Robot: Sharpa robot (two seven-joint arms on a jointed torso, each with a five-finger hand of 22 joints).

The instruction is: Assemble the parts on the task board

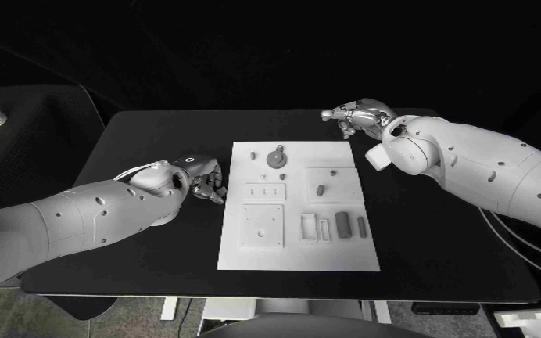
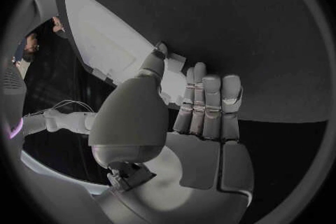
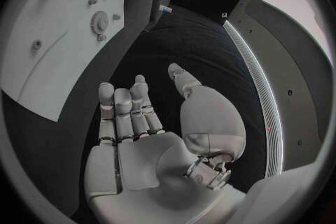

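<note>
The head camera looks steeply down at the black table point(image 1: 158, 260) from above. Each wrist camera sits close behind its own palm, facing outward. All three share the task board point(image 1: 295, 256).

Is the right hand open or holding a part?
Open. In the right wrist view the right hand shows a bare palm with fingers extended, nothing between them; it sits off the task board, near its far right corner.
</note>
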